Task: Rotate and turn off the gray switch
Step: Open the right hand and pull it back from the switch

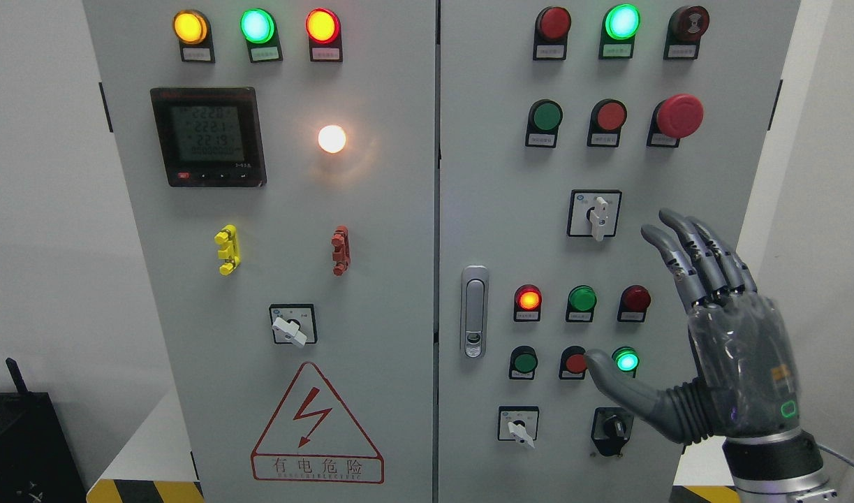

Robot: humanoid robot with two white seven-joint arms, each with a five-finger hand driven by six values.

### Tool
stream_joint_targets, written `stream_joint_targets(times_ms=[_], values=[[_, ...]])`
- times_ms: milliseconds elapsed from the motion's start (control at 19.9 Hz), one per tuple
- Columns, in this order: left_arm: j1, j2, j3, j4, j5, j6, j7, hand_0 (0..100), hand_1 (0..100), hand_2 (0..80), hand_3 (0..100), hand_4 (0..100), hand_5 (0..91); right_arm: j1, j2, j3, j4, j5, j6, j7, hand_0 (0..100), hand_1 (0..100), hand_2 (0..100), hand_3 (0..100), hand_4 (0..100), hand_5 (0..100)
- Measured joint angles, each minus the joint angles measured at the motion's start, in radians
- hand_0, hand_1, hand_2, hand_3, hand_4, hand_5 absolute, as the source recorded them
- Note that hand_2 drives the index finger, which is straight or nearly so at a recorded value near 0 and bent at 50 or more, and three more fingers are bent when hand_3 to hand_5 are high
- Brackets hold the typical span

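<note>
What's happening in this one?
The right hand is raised open in front of the control panel, fingers spread, holding nothing. The gray switch sits just left of the fingertips and is not yet gripped. The left arm is out of view.
</note>
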Motion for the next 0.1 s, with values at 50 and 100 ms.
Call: stream_joint_targets(times_ms=[50, 100], values=[[0.000, 0.000, 0.000, 0.000, 0.000, 0.000, 0.000, 12, 39, 0.0, 0, 0, 0.0, 0.002, 0.000, -0.001, -0.001, 0.000, 0.000, 0.000, 2, 22, 0, 0, 0, 0], [0.000, 0.000, 0.000, 0.000, 0.000, 0.000, 0.000, 12, 39, 0.0, 0, 0, 0.0, 0.005, 0.000, -0.003, -0.002, 0.000, 0.000, 0.000, 2, 22, 0, 0, 0, 0]])
